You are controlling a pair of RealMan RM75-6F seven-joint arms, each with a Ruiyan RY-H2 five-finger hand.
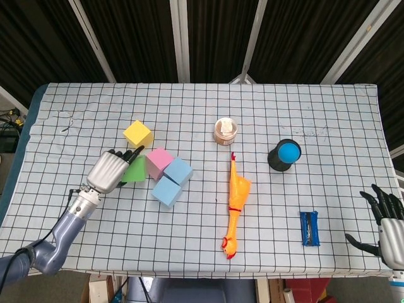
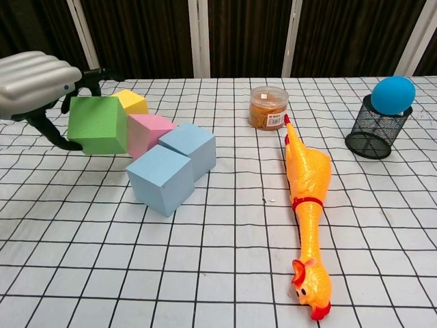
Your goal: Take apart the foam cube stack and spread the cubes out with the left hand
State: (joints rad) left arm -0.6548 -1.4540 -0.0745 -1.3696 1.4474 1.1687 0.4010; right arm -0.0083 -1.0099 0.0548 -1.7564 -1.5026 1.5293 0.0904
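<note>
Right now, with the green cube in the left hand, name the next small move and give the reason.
Probably carry the green cube leftward onto bare cloth and set it down. The left hand grips it right beside the pink cube, which itself sits against the two blue cubes, so that cluster is not yet spread.

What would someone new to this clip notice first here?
Probably the left hand gripping the green cube at the table's left, beside the pink cube, with two blue cubes just right of those and a yellow cube behind. Next, the long orange rubber chicken lying mid-table.
</note>
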